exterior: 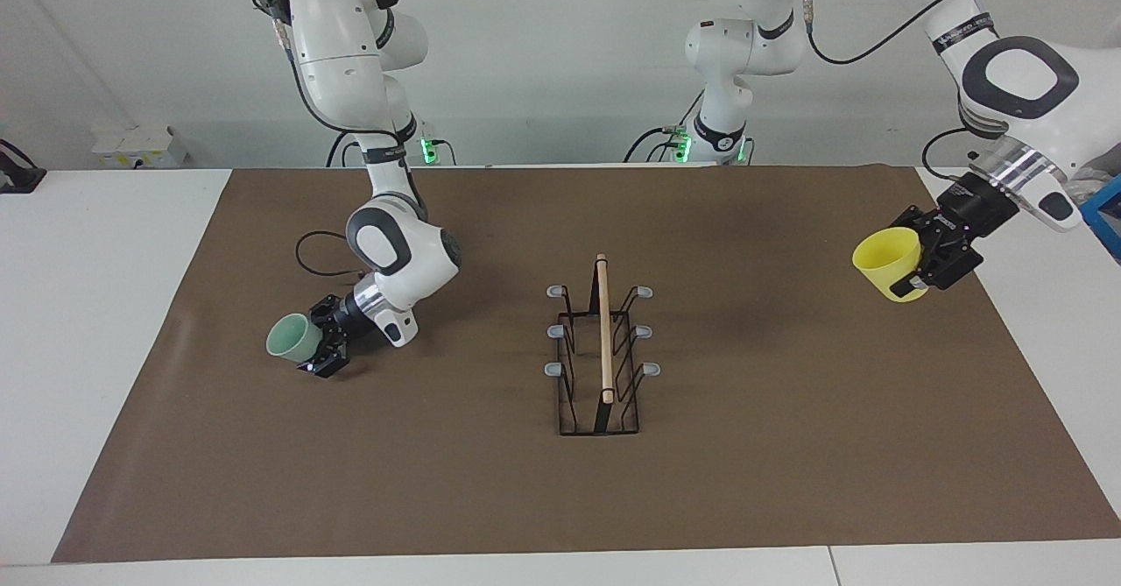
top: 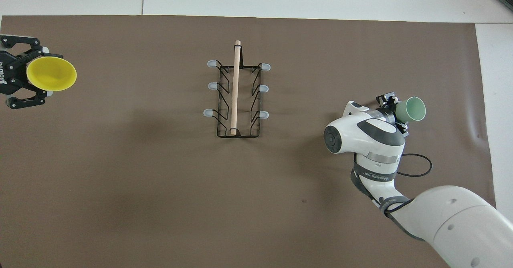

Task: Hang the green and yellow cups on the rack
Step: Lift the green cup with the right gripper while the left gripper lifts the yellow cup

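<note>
The black wire rack point(exterior: 603, 332) with its wooden rod and grey-tipped prongs stands in the middle of the mat; it also shows in the overhead view point(top: 235, 87). No cup hangs on it. My left gripper point(exterior: 913, 264) is shut on the yellow cup point(exterior: 884, 260), raised over the mat at the left arm's end, cup tilted with its mouth toward the rack. In the overhead view the left gripper point(top: 39, 75) and the yellow cup point(top: 52, 74) are at the mat's edge. My right gripper point(exterior: 320, 342) is closing on the mint green cup point(exterior: 287, 337), low and on its side; the overhead view shows this gripper point(top: 397, 110) and the green cup point(top: 415, 109).
A brown mat point(exterior: 438, 481) covers the white table. A black cable loop point(top: 417, 166) sticks out beside the right arm's wrist. A blue object point(exterior: 1105, 209) sits at the table's edge near the left arm.
</note>
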Robot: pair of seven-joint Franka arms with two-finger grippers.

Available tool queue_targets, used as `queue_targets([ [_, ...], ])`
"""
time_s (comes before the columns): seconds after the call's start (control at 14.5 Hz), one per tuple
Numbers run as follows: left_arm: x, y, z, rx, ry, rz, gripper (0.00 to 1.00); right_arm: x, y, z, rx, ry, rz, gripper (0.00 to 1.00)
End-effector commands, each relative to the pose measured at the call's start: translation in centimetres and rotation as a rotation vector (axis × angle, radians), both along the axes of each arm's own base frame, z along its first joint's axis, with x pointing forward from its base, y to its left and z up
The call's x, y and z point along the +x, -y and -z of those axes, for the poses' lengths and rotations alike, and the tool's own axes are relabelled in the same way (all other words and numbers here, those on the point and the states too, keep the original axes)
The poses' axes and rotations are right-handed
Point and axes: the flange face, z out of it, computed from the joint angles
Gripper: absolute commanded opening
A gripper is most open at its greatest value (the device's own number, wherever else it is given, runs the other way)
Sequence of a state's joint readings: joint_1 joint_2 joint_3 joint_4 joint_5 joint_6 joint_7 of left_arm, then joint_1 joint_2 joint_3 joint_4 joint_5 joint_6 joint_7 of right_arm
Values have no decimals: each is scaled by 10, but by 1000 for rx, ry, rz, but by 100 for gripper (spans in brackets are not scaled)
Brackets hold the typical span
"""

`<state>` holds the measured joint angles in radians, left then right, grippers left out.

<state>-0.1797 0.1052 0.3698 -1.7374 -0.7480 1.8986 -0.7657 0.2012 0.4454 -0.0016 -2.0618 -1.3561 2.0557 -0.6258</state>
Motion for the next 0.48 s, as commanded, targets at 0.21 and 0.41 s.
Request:
queue_targets([
  [0.21,-23,80,-33,258,71,203,0,-2,1,-7,-17,18,-22,8],
  [0.41,-31,119,-38,325,133,276,0,5,-1,-21,5,36,26,8],
])
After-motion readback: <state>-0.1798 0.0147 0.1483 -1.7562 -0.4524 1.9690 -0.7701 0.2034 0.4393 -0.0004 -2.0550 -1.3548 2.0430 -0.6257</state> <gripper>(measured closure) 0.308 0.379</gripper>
